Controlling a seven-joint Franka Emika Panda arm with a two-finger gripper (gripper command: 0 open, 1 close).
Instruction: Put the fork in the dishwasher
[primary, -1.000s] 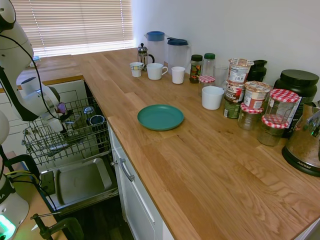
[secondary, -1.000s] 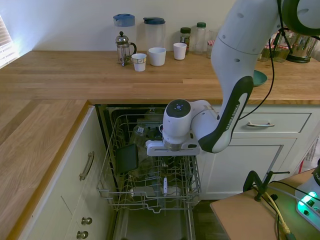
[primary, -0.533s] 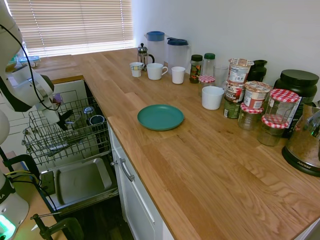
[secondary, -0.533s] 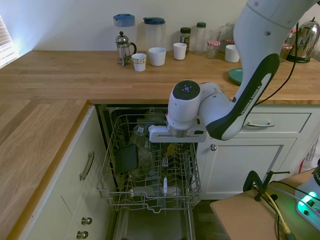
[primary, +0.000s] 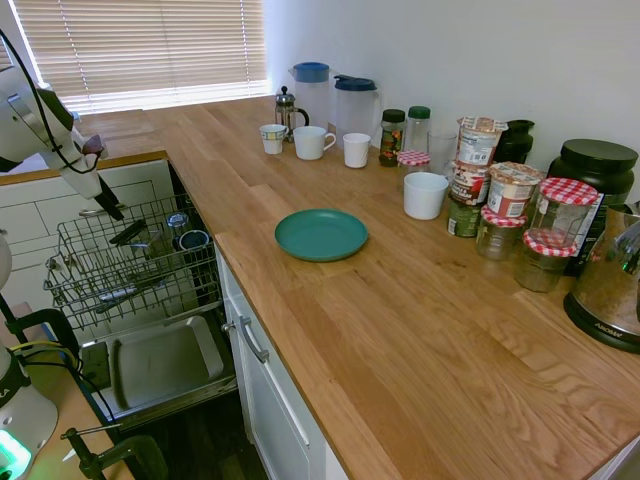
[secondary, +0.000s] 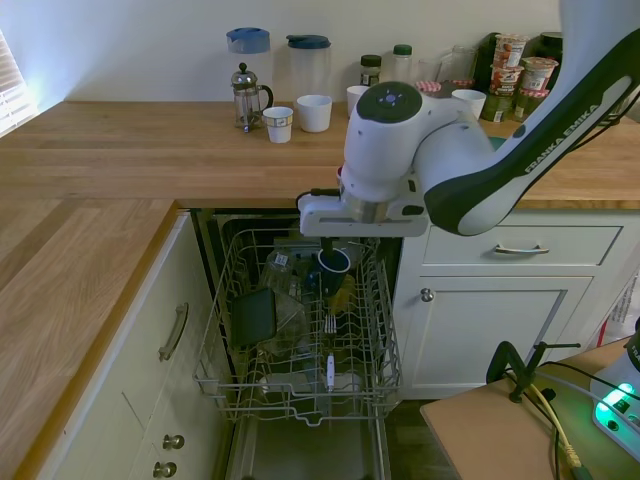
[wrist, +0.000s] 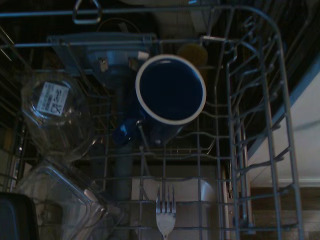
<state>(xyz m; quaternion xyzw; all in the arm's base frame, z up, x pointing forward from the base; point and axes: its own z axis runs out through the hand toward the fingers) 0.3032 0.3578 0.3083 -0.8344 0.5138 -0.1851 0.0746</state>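
We see the fork (secondary: 329, 324) lying in the dishwasher (secondary: 300, 390) rack, clear of the gripper (secondary: 335, 240).

Silver fork (wrist: 165, 214), grey wire rack (secondary: 300, 330), blue white-rimmed mug (wrist: 170, 95), green plate (primary: 321, 234)

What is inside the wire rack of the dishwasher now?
The wire rack holds the fork lying flat, a blue mug, a clear jar, a clear plastic container and a dark flat item. Deeper items are hidden by shadow.
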